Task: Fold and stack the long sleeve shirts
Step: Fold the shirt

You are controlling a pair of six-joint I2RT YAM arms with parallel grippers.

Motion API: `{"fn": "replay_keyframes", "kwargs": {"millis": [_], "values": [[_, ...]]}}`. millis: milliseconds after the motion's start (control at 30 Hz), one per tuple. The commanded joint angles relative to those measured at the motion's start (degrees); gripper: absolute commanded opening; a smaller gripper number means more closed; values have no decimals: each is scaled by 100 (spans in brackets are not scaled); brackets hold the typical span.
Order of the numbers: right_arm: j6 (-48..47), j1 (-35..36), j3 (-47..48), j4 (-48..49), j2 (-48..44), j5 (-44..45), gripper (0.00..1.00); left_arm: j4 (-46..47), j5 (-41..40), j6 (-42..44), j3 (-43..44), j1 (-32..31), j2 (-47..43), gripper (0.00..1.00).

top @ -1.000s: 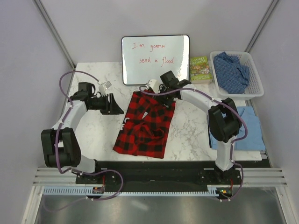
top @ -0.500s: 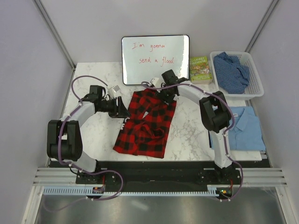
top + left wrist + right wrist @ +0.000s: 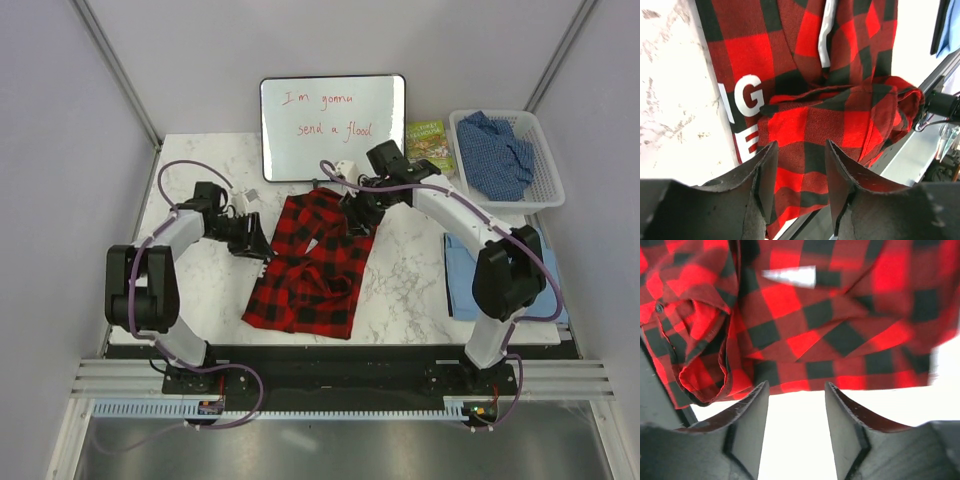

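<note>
Red-and-black flannel (image 3: 315, 265) lies mid-table, partly folded and creased. Within the last second the left gripper (image 3: 258, 243) has closed in on its left edge and the right gripper (image 3: 358, 208) has shifted along its far edge. Both sets of fingers stand apart, holding nothing. Judgement: another fold is being set up.

Light blue shirt (image 3: 458, 285) lies at right under the right arm's elbow. Marble table (image 3: 200, 290), plain walls (image 3: 200, 60), whiteboard (image 3: 333, 125), basket (image 3: 548, 180) holding the speckled shirt (image 3: 497, 150), book (image 3: 430, 148).
</note>
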Motion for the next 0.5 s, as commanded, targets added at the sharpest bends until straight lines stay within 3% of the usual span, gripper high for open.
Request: {"fn": "replay_keyframes", "kwargs": {"millis": [0,300,467], "values": [[756,-4,-497,107,499,-199,54,-220,-151,325,140,-149,90,49],[1284,31,-595,794,1219,511,38,492,-239,-887,-431,-492,573,40],[1153,-100,-595,680,1492,1127,29,860,-99,-1257,-642,-1071,556,40]]}}
